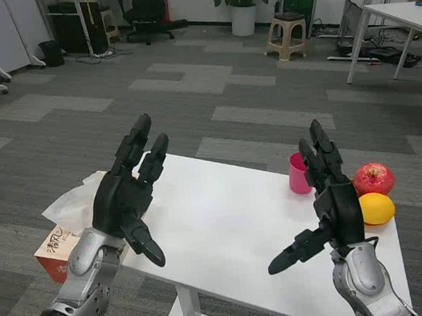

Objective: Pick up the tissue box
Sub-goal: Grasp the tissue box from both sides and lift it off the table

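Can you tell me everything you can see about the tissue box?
The tissue box sits at the table's far left edge, mostly hidden behind the left hand and forearm. What shows is an orange-brown cardboard side and a white panel with dark printed characters. White tissue puffs out of its top, crumpled and spread wide. The open left hand hovers in front of it; whether anything touches the box cannot be told.

One marking found: dark brush-style Chinese characters printed on the pale upper face of the tissue box (58, 247), at about eight o'clock from the worktop (231, 223) centre. The characters are too small and partly hidden to read reliably. No other legible text.
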